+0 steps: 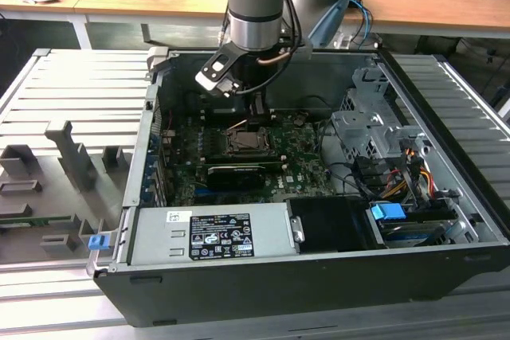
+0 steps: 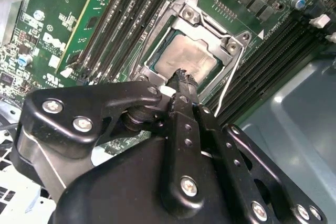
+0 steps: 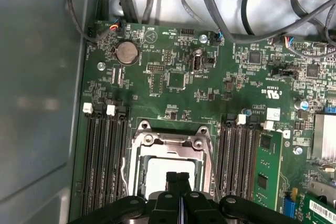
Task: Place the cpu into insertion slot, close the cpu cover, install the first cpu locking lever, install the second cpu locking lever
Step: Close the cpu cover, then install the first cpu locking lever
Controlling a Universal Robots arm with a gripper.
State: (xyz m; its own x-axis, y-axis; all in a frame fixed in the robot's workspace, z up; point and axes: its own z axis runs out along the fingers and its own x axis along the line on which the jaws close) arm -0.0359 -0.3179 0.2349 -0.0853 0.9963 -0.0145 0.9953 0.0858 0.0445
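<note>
Silver-grey cpu [image 2: 185, 56] sits in the insertion slot [image 2: 156, 63] just under the end effector [image 2: 181, 78], whose fingers are pinched together, empty. The cpu cover [image 2: 202, 24] lies over it; a skewed push could scratch its face or miss the lever [image 2: 231, 74].

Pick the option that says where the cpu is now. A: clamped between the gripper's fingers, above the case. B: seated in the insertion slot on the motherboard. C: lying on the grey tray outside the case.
B: in the second wrist view the cpu shows its silver face inside the insertion slot, just beyond the shut gripper.
</note>
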